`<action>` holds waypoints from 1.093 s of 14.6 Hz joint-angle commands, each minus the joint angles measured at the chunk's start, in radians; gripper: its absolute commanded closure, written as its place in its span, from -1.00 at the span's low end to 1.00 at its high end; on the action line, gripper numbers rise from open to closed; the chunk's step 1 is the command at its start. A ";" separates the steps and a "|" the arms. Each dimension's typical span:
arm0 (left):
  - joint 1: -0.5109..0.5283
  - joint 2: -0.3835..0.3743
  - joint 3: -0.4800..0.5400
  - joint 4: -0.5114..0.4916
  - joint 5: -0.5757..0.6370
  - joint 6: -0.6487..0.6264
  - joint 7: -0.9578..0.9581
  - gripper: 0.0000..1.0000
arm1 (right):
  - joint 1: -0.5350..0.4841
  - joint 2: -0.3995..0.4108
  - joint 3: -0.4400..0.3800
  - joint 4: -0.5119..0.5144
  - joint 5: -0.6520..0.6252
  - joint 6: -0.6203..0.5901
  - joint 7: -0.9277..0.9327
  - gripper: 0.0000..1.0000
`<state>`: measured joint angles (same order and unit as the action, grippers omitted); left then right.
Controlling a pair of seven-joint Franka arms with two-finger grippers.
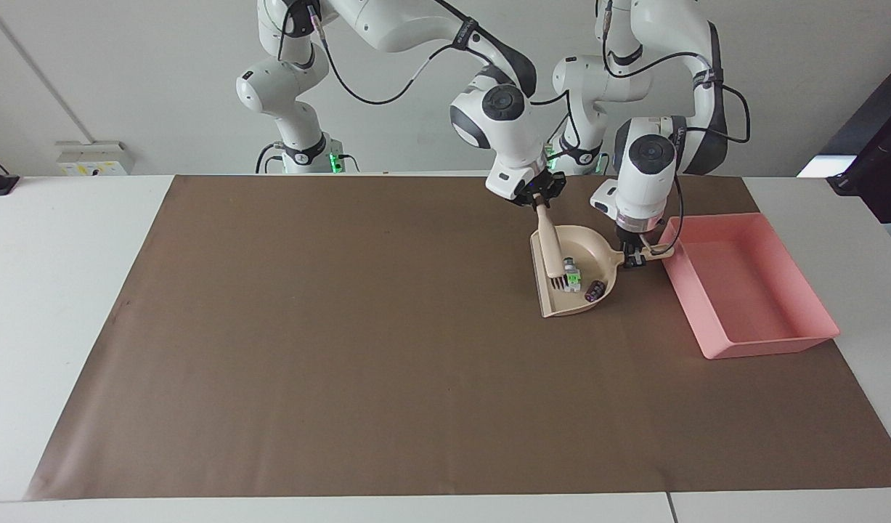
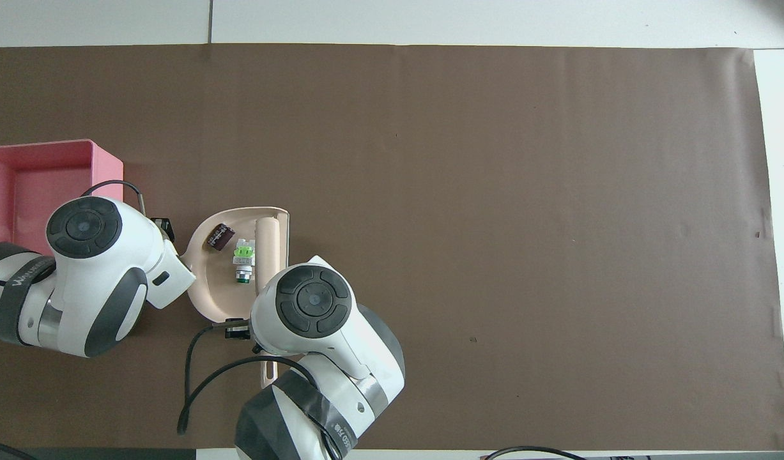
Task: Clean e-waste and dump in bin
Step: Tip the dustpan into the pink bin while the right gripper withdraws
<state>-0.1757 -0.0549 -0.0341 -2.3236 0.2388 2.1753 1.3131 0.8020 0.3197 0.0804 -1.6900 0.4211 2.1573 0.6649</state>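
Note:
The beige dustpan [image 1: 599,252] lies on the brown mat beside the pink bin [image 1: 772,346], its handle toward the bin. My left gripper [image 1: 634,256] is shut on the dustpan's handle. My right gripper [image 1: 538,200] is shut on the handle of a beige brush [image 1: 551,250], whose dark bristles hang over the dustpan's open edge. The e-waste lies in the dustpan: a white cylinder with green marks [image 1: 572,274] and a black block [image 1: 594,292]. In the overhead view the cylinder [image 2: 243,255] and the block [image 2: 219,237] lie in the pan [image 2: 216,287] beside the brush [image 2: 267,239].
The bin [image 2: 53,147] stands at the left arm's end of the mat and looks empty where it shows. The brown mat [image 1: 343,327] covers most of the white table.

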 commanded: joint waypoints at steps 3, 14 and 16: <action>0.064 -0.023 0.013 0.050 -0.084 0.020 0.099 1.00 | -0.206 -0.224 0.009 -0.086 -0.097 -0.252 -0.021 1.00; 0.458 0.036 0.017 0.400 -0.185 -0.166 0.507 1.00 | -0.775 -0.343 0.010 -0.324 -0.317 -0.361 -0.459 1.00; 0.528 0.059 0.019 0.446 -0.184 -0.155 0.628 1.00 | -0.874 -0.366 0.010 -0.397 -0.338 -0.334 -0.577 1.00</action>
<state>0.2920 -0.0410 -0.0062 -1.9580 0.0803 2.0443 1.8419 0.0094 0.0208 0.0702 -1.9843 0.1073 1.7835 0.1777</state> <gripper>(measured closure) 0.665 0.744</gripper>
